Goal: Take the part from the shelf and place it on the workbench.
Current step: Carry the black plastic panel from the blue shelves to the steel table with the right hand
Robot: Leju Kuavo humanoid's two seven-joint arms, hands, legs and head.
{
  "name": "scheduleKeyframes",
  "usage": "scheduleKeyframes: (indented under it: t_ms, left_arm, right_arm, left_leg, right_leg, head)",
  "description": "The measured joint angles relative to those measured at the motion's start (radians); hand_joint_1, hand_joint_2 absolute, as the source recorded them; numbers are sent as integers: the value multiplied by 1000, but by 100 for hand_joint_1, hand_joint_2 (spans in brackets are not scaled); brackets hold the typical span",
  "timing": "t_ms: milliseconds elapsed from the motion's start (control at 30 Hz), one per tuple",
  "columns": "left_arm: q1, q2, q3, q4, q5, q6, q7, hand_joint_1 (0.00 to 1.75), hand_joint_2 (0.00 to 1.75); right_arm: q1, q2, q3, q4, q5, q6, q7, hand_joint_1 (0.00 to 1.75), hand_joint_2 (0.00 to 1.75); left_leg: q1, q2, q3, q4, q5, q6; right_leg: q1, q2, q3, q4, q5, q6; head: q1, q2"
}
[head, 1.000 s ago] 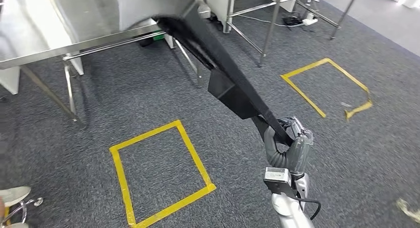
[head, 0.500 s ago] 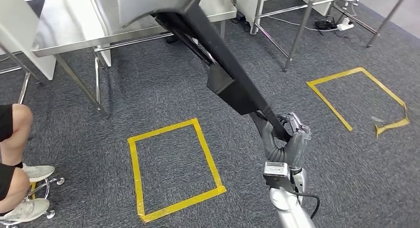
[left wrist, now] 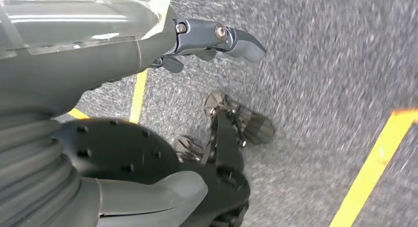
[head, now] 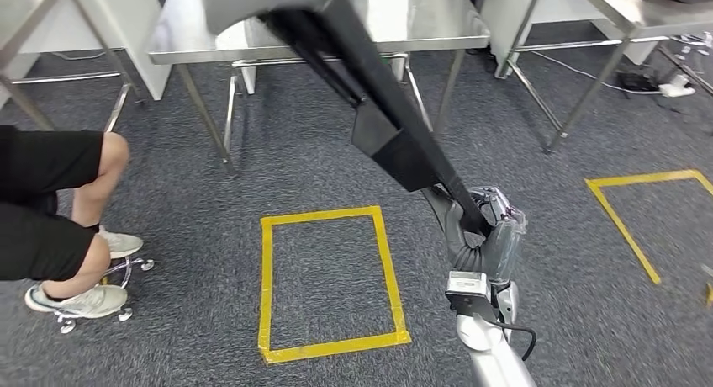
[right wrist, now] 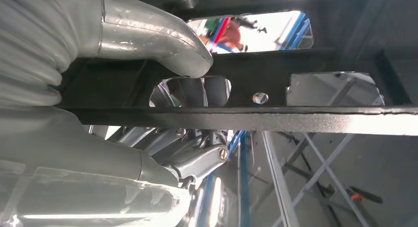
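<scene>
From the head view we see the right hand (head: 488, 235) low and to the right, its fingers clamped around the lower end of the part (head: 378, 109), a long black frame piece that rises slantwise up and to the left, across the carpet, until its upper end passes out of the top of the picture in front of a steel table (head: 420, 25). A boxy black block sits on the part about midway along it. On the grey carpet below lies a square of yellow tape (head: 328, 282), and the corner of a second yellow outline (head: 626, 206) shows at the right. A seated person's legs (head: 59, 210) and light shoes come in at the left, beside the castors of a stool (head: 118, 273).

In the left wrist view we see the left hand (left wrist: 207, 37) over the carpet, its fingers apart and holding nothing; yellow tape lines cross the floor beneath it.

In the right wrist view we see the right hand's grey thumb (right wrist: 162, 39) pressed over the black bar of the part (right wrist: 296, 116), with darker fingers (right wrist: 197, 158) wrapped under it, so the part is gripped between them. Cut-out openings in the frame show bright blurred background behind.
</scene>
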Motion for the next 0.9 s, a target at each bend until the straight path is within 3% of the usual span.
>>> scheduleKeyframes:
  t_ms: [67, 100, 167, 200, 267, 333, 367, 400, 433, 467, 533, 600, 700, 900]
  left_arm:
    - [-3, 3, 0, -1, 0, 0, 0, 0, 175]
    - [-4, 5, 0, -1, 0, 1, 0, 0, 175]
    - [-3, 7, 0, -1, 1, 2, 0, 0, 175]
    - [-2, 8, 0, -1, 3, 3, 0, 0, 175]
    - [-5, 10, 0, -1, 4, 2, 0, 0, 175]
    - [-10, 11, 0, -2, 5, -1, 0, 0, 175]
    - [-12, 11, 0, -3, 5, -3, 0, 0, 175]
    - [-12, 12, 0, -4, 5, -4, 0, 0, 175]
    - [-12, 12, 0, -5, 5, -5, 1, 0, 175]
    - [-13, 12, 0, -6, 5, -6, 1, 0, 175]
    - [-16, 14, 0, -8, 5, -6, 1, 0, 175]
    - [-20, 14, 0, -9, 5, -6, 1, 0, 175]
    - [-21, 14, 0, -10, 6, -1, 2, 0, 175]
    - [-21, 16, 0, -11, 7, 11, -1, 0, 175]
  right_arm:
    - [-1, 2, 0, 2, -1, -1, 0, 175, 175]
    - [-2, 3, 1, 3, -1, -1, -1, 175, 175]
    - [-5, 6, 1, 6, 0, -1, -2, 175, 175]
    - [-8, 7, 2, 8, 1, 0, -3, 175, 175]
    - [-16, 11, 4, 14, 4, 0, -3, 175, 175]
    - [-19, 12, 5, 25, 6, 0, -3, 175, 175]
    - [-19, 12, 5, 31, 7, 0, -3, 175, 175]
    - [-20, 11, 5, 37, 8, 0, -3, 175, 175]
    - [-21, 12, 5, 43, 8, -1, -3, 175, 175]
    - [-22, 12, 5, 48, 8, -2, -3, 175, 175]
    - [-29, 12, 5, 56, 8, -4, -4, 175, 175]
    - [-36, 12, 5, 61, 7, -6, -5, 175, 175]
    - [-39, 13, 5, 68, 2, -9, -10, 175, 175]
    - [-53, 14, 6, 84, -26, -11, -25, 175, 175]
  left_leg:
    - [-2, -23, -4, 6, -3, -11]
    - [-3, -31, -8, 7, -3, -17]
    - [-2, -38, -13, 5, 0, -28]
    - [-2, -26, -16, 9, -3, -33]
    - [-3, 29, -44, 68, -39, -41]
    - [-2, 79, -110, 201, -103, -47]
    - [0, 87, -142, 263, -125, -50]
    - [1, 90, -160, 296, -129, -50]
    - [2, 91, -157, 287, -114, -50]
    - [2, 93, -132, 238, -83, -49]
    - [1, 101, -55, 92, -25, -43]
    - [-3, 104, -14, 15, -6, -37]
    - [-9, 98, -13, 10, -4, -34]
    - [-17, 95, -13, 11, -5, -24]
  right_leg:
    - [-5, 30, 46, -105, 42, -1]
    - [-5, 38, 52, -121, 48, -9]
    - [-3, 27, 52, -120, 51, -30]
    - [-4, 22, 53, -122, 53, -37]
    - [-8, 8, 56, -125, 55, -52]
    - [-4, -8, 57, -125, 52, -61]
    - [-2, -16, 57, -125, 51, -63]
    - [-1, -22, 58, -125, 50, -64]
    - [0, -28, 58, -125, 50, -64]
    - [0, -32, 60, -125, 49, -64]
    - [4, -38, 62, -124, 46, -62]
    - [12, -40, 63, -123, 42, -57]
    - [19, -42, 64, -124, 40, -57]
    - [14, -45, 69, -136, 45, -50]
  head:
    - [0, 0]
    - [0, 0]
    - [-1, 0]
    - [-1, 0]
    - [-4, 0]
    - [-7, 0]
    - [-7, 0]
    - [-7, 0]
    - [-7, 0]
    - [-7, 0]
    - [-7, 0]
    - [-6, 0]
    - [-4, 0]
    - [-4, 0]
